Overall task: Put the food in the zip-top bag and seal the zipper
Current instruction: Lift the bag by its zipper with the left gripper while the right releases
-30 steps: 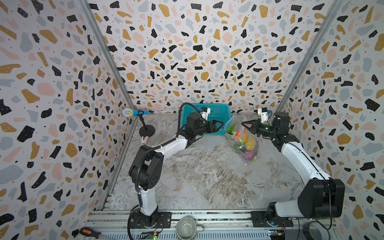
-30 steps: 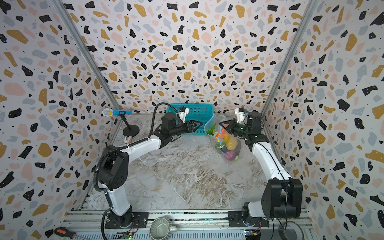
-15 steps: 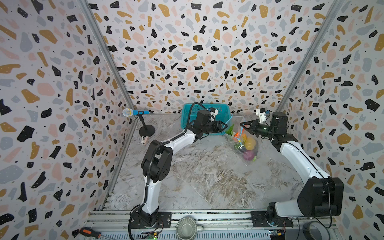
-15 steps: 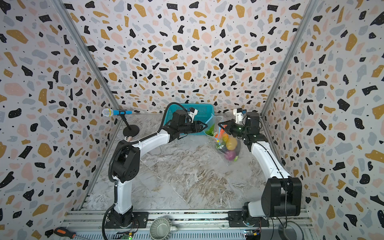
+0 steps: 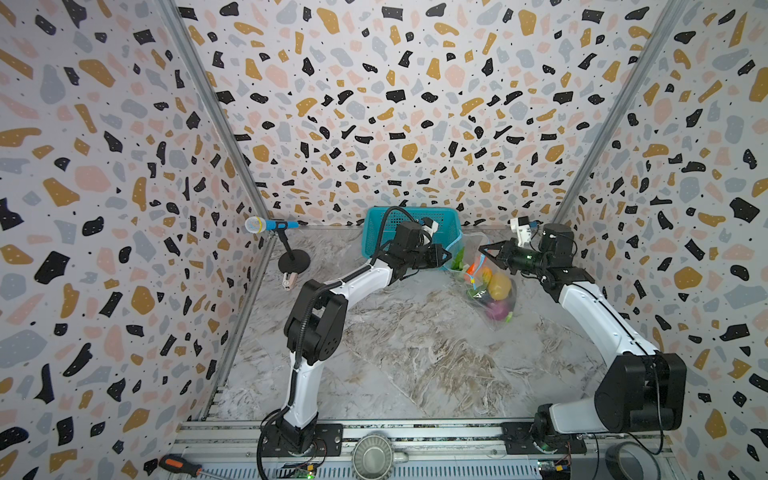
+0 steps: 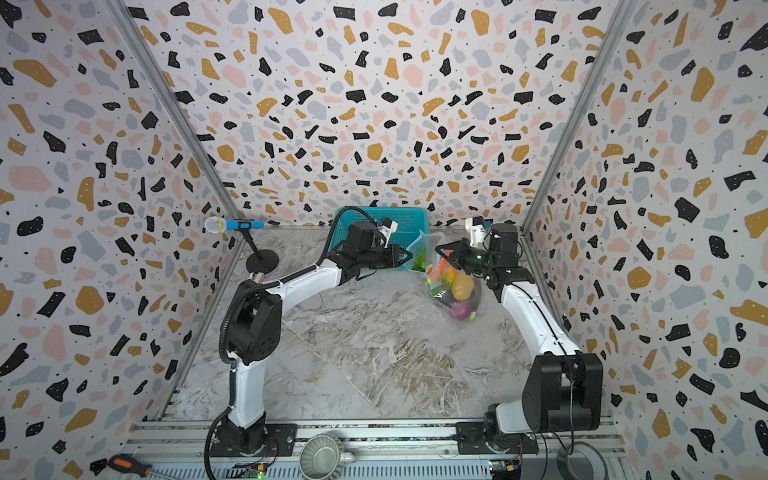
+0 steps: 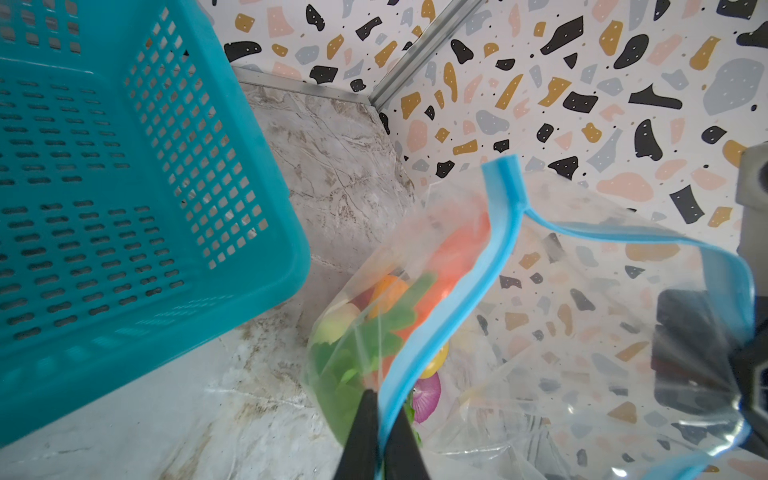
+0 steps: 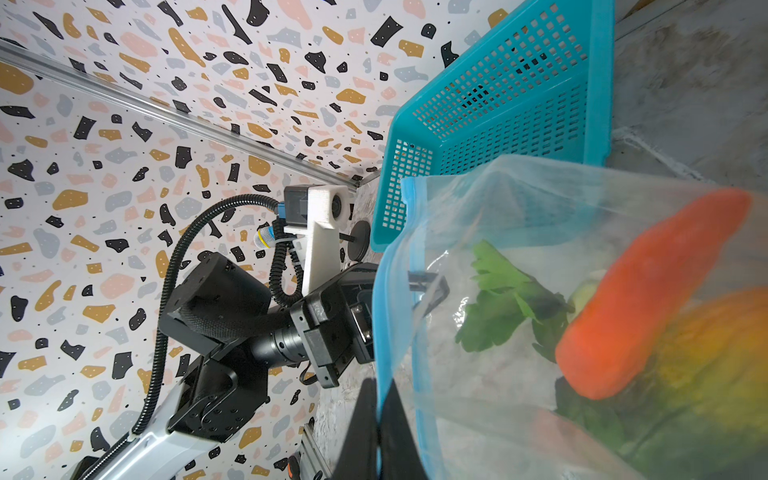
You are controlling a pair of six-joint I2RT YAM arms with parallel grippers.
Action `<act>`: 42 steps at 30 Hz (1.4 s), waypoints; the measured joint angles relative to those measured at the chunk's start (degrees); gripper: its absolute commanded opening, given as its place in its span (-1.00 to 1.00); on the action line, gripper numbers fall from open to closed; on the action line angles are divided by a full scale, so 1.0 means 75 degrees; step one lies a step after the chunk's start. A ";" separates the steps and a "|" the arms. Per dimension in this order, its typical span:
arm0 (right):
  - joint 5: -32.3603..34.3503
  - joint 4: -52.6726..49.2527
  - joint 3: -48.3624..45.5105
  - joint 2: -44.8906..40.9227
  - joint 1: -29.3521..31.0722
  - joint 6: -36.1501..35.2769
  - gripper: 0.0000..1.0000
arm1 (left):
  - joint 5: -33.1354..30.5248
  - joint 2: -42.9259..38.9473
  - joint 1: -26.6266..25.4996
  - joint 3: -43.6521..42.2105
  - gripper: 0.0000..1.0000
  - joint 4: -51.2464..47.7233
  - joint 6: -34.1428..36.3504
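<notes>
At the far left corner of the worktop a microphone stood on its small stand, clear of both arms. A screwdriver and a metal mould lay on the rail before the near edge. The basket sat at the middle of the far edge. In both top views the left arm's wrist stood in front of it and hid much of its near wall.

The left fingers were pinched narrow on the zipper, with the blue strip running between them. In the top views their tips showed at the bag's left rim. Just right of the basket, toward the far right corner, the bag hung with its mouth lifted and its bottom resting on the worktop. The mouth gaped, the strip parting into a loop.

Inside lay a carrot, green leaves, a yellow potato and a purple onion. The rest was blurred and crowded together.

The right fingers were clamped narrow on the strip's other side. From the left wrist they showed only as a dark smear through the plastic. Past the near right corner, a roll of tape was cut off by the frame.
</notes>
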 measured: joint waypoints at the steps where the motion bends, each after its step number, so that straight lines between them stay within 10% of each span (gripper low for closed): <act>1: 0.0006 -0.0026 0.0041 0.0012 0.0000 -0.0035 -0.98 | 0.0029 -0.0012 0.0000 -0.0003 -1.00 0.0044 -0.0015; 42: 0.0717 -0.2011 0.1810 0.0131 0.1367 -0.0758 -0.97 | -0.0863 -0.2847 -0.0425 -0.1504 -1.00 -0.0361 -0.1734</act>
